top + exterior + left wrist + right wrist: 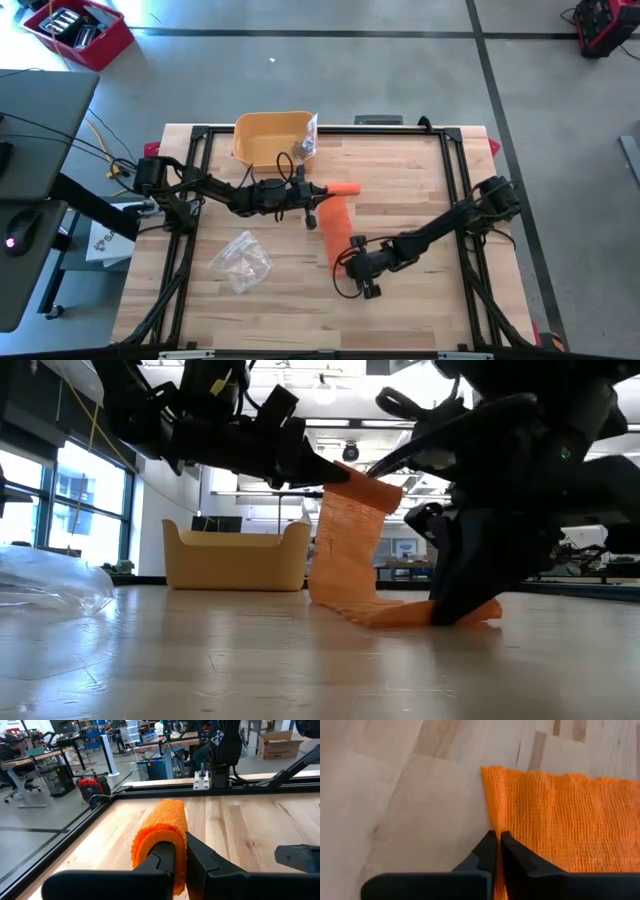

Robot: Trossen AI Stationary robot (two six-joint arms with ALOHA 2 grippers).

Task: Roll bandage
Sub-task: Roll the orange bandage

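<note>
Pinching the orange bandage [334, 228] mid-tabletop: left gripper [180, 865] fingers hold its roll, right gripper [497, 845] fingers its edge.

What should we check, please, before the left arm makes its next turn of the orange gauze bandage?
1. Left gripper shut on the rolled end of the orange gauze bandage: ok.
2. Right gripper pinning the bandage's free end on the wooden table: ok.
3. Strip between the grippers free of twists: cannot tell.
4. Roll lifted clear of the table: ok in the low view.
5. Clear plastic bag away from the strip: ok.
6. Yellow bin clear of the roll: ok.
</note>
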